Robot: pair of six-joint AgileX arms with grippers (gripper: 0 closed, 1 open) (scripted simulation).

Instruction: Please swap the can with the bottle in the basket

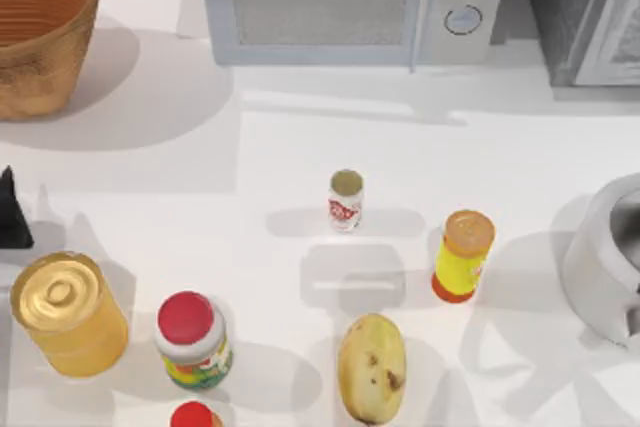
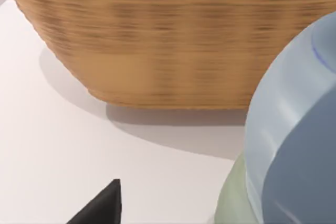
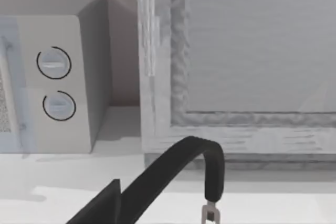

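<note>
The can [image 1: 345,199] stood upright near the middle of the white desk [image 1: 300,147], well apart from the wicker basket [image 1: 40,32] up in the far left corner. In the left wrist view the bottle [image 2: 294,140] loomed huge and close, pale blue with a green patch, just in front of the basket's ribbed wall [image 2: 173,40]. The left claw [image 1: 12,212] sat at the desk's left edge, a dark fingertip [image 2: 102,205] showing; whether it gripped the bottle could not be told. The right arm [image 1: 610,267] waited at the right edge, how wide its claw stood unclear, facing the grey cabinet. Around the can: a yellow bottle with orange cap [image 1: 463,255], a potato [image 1: 372,367], a red-capped jar [image 1: 192,340] and a golden tin [image 1: 68,313].
</note>
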